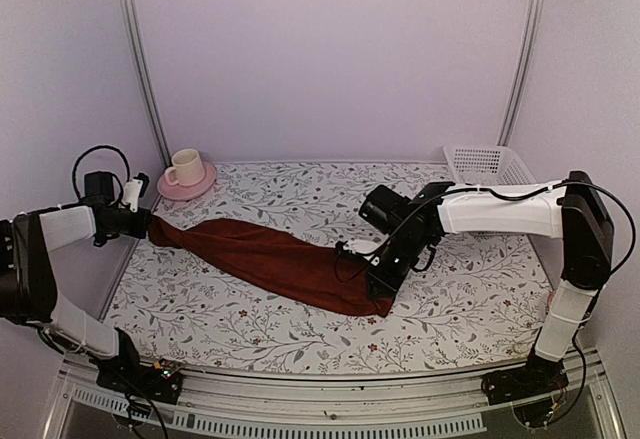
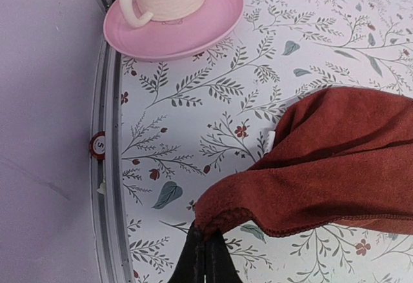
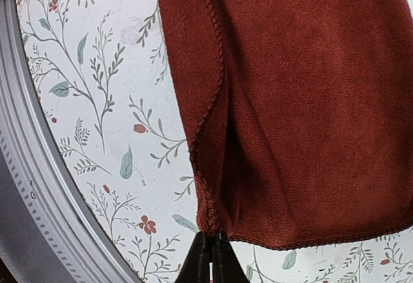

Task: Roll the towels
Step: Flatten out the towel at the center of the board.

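Note:
The dark maroon towel (image 1: 265,257) is stretched in a long band across the floral table covering, from far left to the middle front. My left gripper (image 1: 150,226) is shut on the towel's left corner (image 2: 219,213), its closed fingertips (image 2: 205,247) pinching the hem. My right gripper (image 1: 382,289) is shut on the towel's right corner (image 3: 222,222), its fingertips (image 3: 211,254) pinching the stitched edge. The towel (image 3: 297,102) hangs wide above them in the right wrist view. The light-blue towel is out of view.
A cream cup on a pink saucer (image 1: 186,181) stands at the back left, and shows in the left wrist view (image 2: 174,12). A white plastic basket (image 1: 487,164) sits at the back right. A metal rail (image 2: 106,186) edges the table on the left.

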`<state>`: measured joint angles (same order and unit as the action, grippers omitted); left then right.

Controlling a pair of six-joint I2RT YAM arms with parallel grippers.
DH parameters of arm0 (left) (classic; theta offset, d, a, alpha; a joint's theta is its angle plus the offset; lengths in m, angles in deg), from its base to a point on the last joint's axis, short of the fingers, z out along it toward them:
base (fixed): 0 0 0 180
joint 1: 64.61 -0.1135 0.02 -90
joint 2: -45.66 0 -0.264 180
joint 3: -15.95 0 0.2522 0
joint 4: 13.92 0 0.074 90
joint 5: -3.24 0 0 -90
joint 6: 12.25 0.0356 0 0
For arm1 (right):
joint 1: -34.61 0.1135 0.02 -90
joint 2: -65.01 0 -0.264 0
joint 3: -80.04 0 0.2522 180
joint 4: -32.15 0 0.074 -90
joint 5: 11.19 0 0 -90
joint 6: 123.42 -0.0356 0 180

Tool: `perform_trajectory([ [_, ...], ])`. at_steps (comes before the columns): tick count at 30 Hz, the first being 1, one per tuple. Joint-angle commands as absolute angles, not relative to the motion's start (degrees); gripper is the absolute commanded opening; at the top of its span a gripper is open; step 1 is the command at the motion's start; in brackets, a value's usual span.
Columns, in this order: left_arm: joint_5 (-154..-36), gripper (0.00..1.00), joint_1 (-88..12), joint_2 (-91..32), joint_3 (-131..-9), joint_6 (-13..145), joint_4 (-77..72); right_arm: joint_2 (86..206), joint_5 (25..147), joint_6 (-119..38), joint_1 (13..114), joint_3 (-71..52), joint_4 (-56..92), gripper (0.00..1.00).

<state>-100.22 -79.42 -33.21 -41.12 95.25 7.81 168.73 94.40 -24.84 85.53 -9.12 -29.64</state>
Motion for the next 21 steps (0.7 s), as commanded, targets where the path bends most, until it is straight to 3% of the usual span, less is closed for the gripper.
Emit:
perform_trajectory([
  [1,-100.78,0.0,-78.57,-33.86,-40.61,95.31,6.75,169.53,94.81,-24.77,85.19,-9.17,-28.19,0.03],
  [5,-103.73,0.0,-78.58,-33.26,-42.75,96.12,9.03,167.77,89.3,-24.45,85.18,-9.47,-27.19,0.02],
  [14,-110.67,0.0,-78.58,-28.76,-57.58,98.46,18.21,154.02,56.36,-27.16,83.39,-12.56,-21.69,0.02],
  [21,-114.74,0.0,-78.58,-23.79,-64.92,98.73,21.78,141.13,47.97,-25.85,83.34,-11.49,-14.31,0.02],
])
